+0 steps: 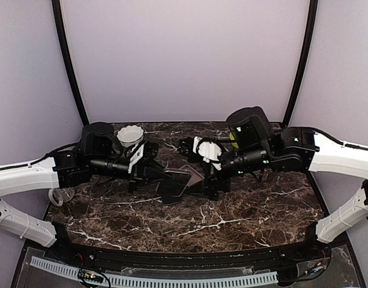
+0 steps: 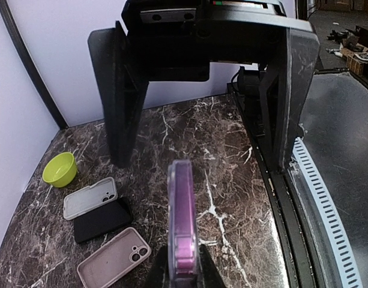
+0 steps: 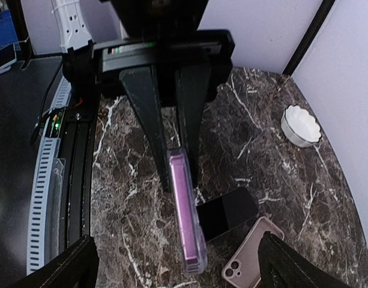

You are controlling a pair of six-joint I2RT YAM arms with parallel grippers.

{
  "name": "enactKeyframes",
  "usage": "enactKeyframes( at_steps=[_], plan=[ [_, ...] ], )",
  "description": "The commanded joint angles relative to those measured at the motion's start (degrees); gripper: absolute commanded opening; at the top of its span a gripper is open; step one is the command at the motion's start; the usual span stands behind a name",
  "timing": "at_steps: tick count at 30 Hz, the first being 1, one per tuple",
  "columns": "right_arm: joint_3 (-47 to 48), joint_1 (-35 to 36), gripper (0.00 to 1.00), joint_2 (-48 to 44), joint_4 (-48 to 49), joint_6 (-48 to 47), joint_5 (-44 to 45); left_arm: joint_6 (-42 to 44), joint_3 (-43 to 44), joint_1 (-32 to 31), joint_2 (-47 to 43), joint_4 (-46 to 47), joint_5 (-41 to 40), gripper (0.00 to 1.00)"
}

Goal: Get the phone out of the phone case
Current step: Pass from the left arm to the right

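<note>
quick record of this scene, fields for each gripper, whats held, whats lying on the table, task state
left gripper: shut on purple-cased phone, held edge-on above the table
right gripper: open, fingers either side of the phone's far end, not touching it
on table: pink case, black slab, grey case, green bowl, white bowl
task state: phone not yet out of its case

The top camera looked down from above and behind at the table. The 2 wrist cameras faced each other closely, sharing the phone.
</note>
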Motion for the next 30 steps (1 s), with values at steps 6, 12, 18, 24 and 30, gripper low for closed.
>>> enactKeyframes(
  at_steps=[6,12,18,24,30],
  plan=[
    [6.94,2.04,0.82,7.52,-11.4,-3.24,4.29,4.14,4.02,-0.5,0.45,-1.62,1.77,0.0],
    [7.17,2.05,0.62,9.16,-8.06,-5.41,3.85,5.43,4.8,-0.88,0.52,-4.01,2.15,0.0],
    [5.9,2.05,0.37,8.95,-5.19,-7.01,0.61,6.17,5.03,-1.09,0.52,-4.47,2.48,0.0],
    [3.86,2.05,0.15,8.68,-2.55,-7.05,0.02,6.52,5.86,-1.17,1.19,-6.41,3.02,0.0],
    [2.18,2.05,0.0,8.36,-1.12,-6.57,0.38,6.32,6.17,-1.12,1.4,-6.1,3.99,0.15]
  ],
)
